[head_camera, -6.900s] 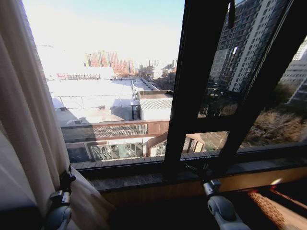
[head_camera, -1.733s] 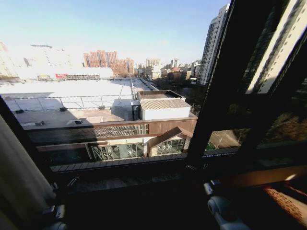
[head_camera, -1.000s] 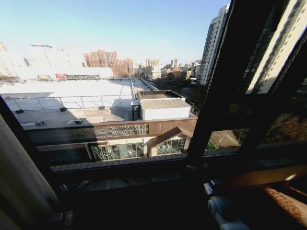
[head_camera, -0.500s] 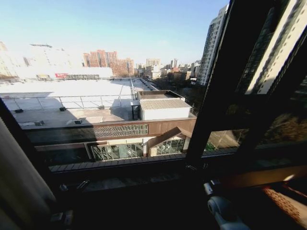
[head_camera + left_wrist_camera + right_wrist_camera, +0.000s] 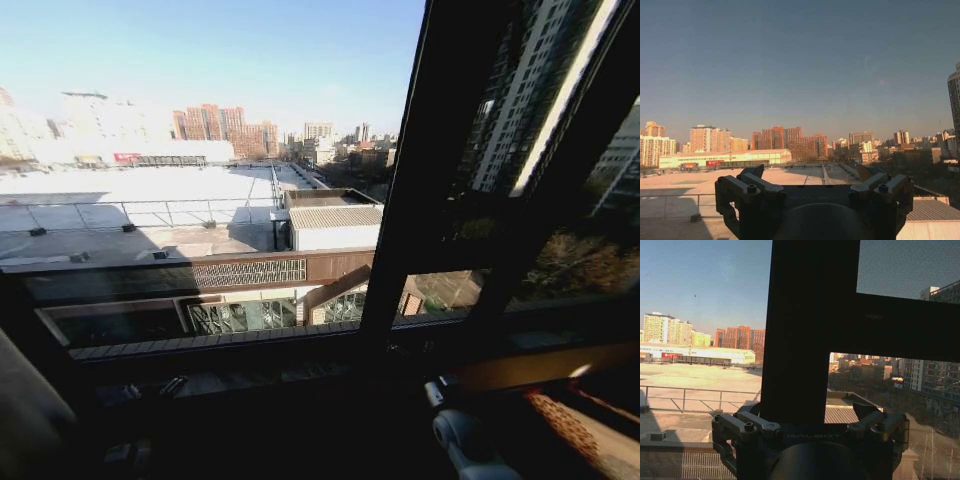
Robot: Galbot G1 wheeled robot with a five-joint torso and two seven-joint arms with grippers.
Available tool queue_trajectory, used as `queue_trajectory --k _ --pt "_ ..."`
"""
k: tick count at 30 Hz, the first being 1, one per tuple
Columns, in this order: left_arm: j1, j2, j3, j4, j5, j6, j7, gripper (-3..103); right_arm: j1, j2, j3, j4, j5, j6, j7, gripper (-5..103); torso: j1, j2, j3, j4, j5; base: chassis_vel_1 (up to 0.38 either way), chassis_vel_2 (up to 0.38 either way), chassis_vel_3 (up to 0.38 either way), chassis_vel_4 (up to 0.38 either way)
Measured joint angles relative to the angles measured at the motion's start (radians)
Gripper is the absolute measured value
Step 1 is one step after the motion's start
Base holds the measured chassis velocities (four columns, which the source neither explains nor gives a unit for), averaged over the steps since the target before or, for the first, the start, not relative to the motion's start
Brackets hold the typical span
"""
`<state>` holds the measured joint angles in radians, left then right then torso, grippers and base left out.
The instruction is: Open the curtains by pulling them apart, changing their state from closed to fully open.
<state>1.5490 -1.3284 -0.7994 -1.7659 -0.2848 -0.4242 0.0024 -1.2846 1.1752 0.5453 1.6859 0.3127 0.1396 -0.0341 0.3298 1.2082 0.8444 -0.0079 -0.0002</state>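
The curtains (image 5: pixel 25 420) sit bunched at seven o'clock, clear of the glass. The left end effector (image 5: pixel 812 176) faces the window with fingers apart, holding nothing. The right end effector (image 5: pixel 810 412), at five o'clock, is likewise spread and empty. Best: finish only once the fabric rests fully aside.

Window frame post (image 5: pixel 420 190) blocks ahead; sill (image 5: pixel 260 375) below.

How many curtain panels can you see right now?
1: the curtain panel is bunched at the head view's lower left corner. Others may hang out of view.
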Motion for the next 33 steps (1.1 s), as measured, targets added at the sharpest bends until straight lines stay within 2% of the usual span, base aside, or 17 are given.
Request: queue_trajectory --k 33 --pt "0.0 0.0 0.0 0.0 0.0 0.0 0.0 100 0.0 0.0 0.0 0.0 0.0 0.0 0.0 100 0.0 0.0 0.0 0.0 0.0004 -0.355 -0.345 0.353 0.365"
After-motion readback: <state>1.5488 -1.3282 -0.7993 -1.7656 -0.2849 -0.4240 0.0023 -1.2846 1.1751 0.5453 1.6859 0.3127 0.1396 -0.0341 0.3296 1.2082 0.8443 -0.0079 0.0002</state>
